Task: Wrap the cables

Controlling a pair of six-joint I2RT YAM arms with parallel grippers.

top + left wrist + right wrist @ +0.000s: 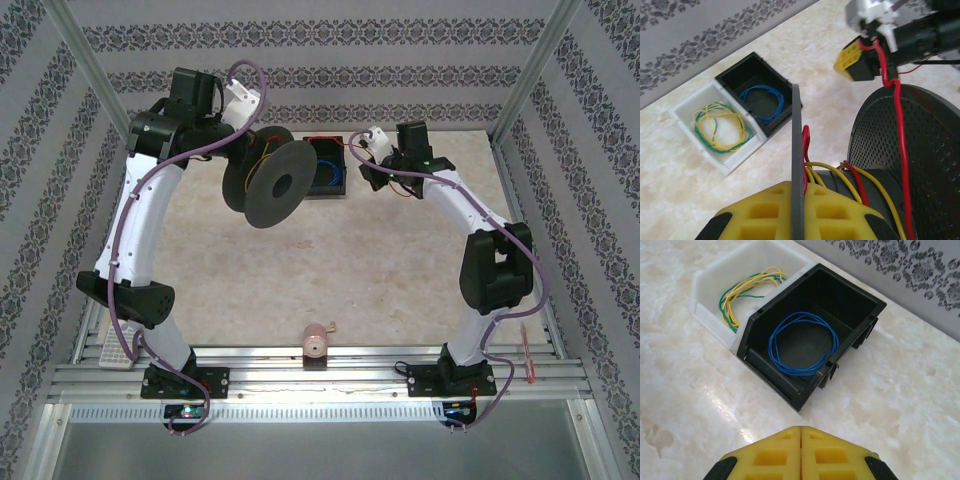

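Note:
My left gripper [799, 189] is shut on the thin grey flange [798, 125] of a black spool [268, 183], held up above the table. The red cable [901, 130] is squeezed beside that flange, crosses the spool's hub next to yellow wire turns [875, 187], then climbs along the perforated far flange [930, 150] to my right gripper [861, 57]. There it runs in between the yellow fingertips, which are closed on it. In the right wrist view my right gripper [801, 434] has its pads pressed together, hovering over the marble table in front of the bins.
A black bin [860, 295] holds a blue wire coil [802, 342]. Joined to it, a white bin [715, 315] holds a yellow-green wire coil [747, 287]. A pink roll [318, 345] sits at the table's near edge, a red tool [528, 355] at the right rail.

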